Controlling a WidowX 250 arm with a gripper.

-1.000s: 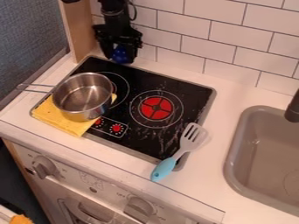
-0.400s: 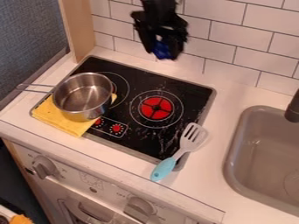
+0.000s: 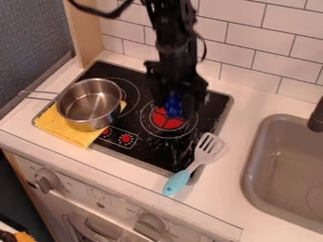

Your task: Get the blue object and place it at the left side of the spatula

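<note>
the gripper (image 3: pixel 174 100) has carried the blue object (image 3: pixel 172 106) down from top centre to mid-frame, fingers closed around it; transport now calls for lowering left of the spatula (image 3: pixel 191 169).

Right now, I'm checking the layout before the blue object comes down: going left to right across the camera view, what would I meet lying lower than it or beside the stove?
Pot → spatula → sink.
</note>
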